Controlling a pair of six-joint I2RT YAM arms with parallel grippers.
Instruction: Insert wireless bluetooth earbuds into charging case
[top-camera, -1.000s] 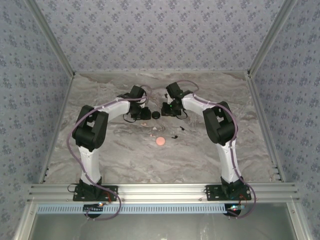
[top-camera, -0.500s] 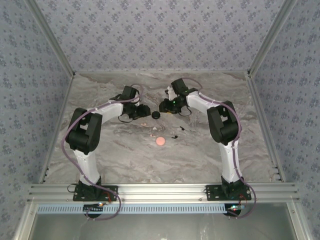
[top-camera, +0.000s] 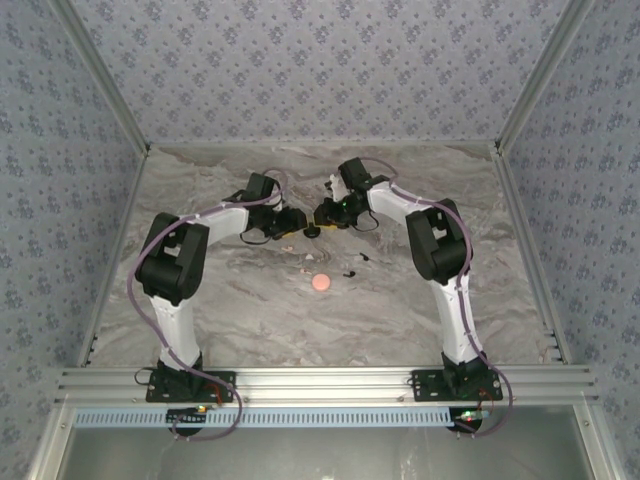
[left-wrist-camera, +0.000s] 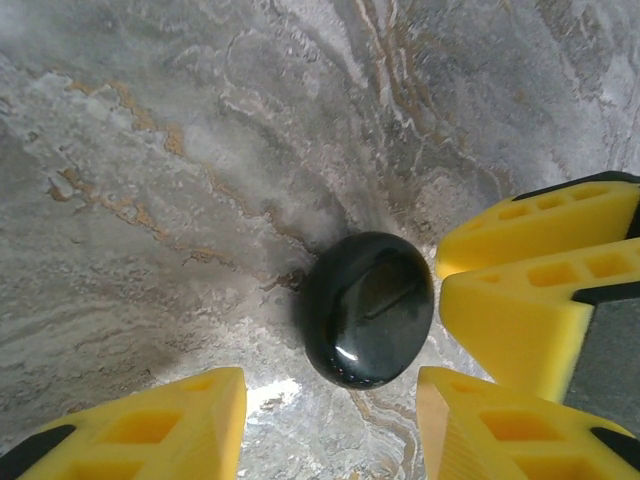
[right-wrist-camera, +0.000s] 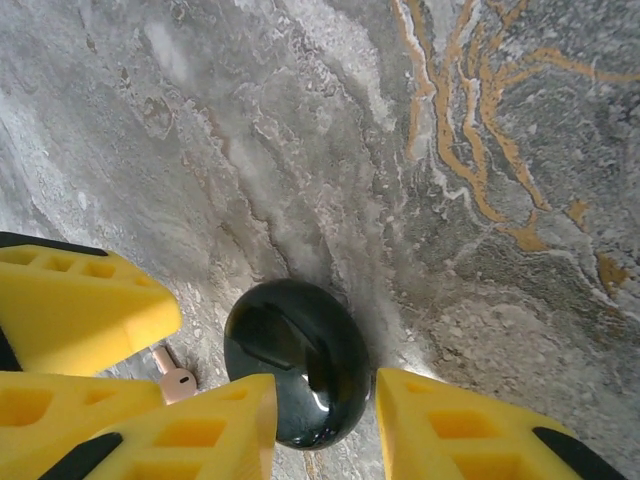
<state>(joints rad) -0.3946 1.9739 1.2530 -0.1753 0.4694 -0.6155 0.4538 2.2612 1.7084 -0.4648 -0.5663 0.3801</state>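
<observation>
Right hand (right-wrist-camera: 325, 388) closer to case (right-wrist-camera: 295, 345) (left (left-wrist-camera: 330, 385) likewise)

left end effector (left-wrist-camera: 330, 395) | right end effector (right-wrist-camera: 323, 390) | both seemingly nearer charging case (left-wrist-camera: 368, 308)

1. I'm looking at a grey marbled table (top-camera: 210, 300), with orange veins showing in the right wrist view.
2. A salmon-pink round disc (top-camera: 320, 283) lies flat near its middle.
3. A small pinkish tab (right-wrist-camera: 176, 379), possibly key-shaped, rests on the surface.
4. Floral-patterned walls (top-camera: 320, 70) enclose three sides, and an aluminium rail (top-camera: 320, 380) runs along the near edge.
</observation>
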